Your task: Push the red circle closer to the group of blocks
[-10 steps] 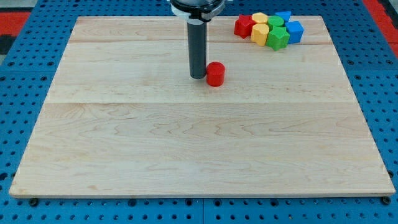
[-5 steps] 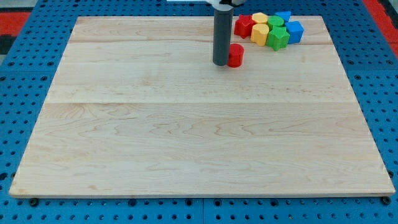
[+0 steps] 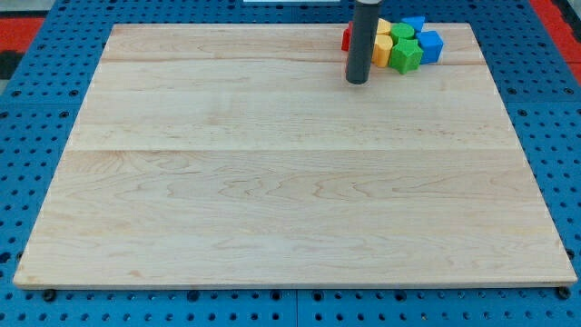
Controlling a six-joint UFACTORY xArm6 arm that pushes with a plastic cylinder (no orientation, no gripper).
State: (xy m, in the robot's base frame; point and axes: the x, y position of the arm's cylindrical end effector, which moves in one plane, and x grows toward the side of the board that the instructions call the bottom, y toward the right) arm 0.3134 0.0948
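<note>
My tip (image 3: 358, 82) rests on the board near the view's top, right of centre, just below and left of the group of blocks. The red circle does not show; the rod may hide it. The group holds a red block (image 3: 346, 37), of which only a sliver shows left of the rod, two yellow blocks (image 3: 381, 48), two green blocks (image 3: 406, 55) and two blue blocks (image 3: 430, 44). The rod covers the group's left part.
The wooden board (image 3: 272, 191) lies on a blue pegboard table (image 3: 27, 109). The group sits close to the board's top edge at the view's right.
My tip has moved away from the camera and to the right, pushing the red circle toward the group. The circle showed beside the rod before; now it is out of sight behind it.
</note>
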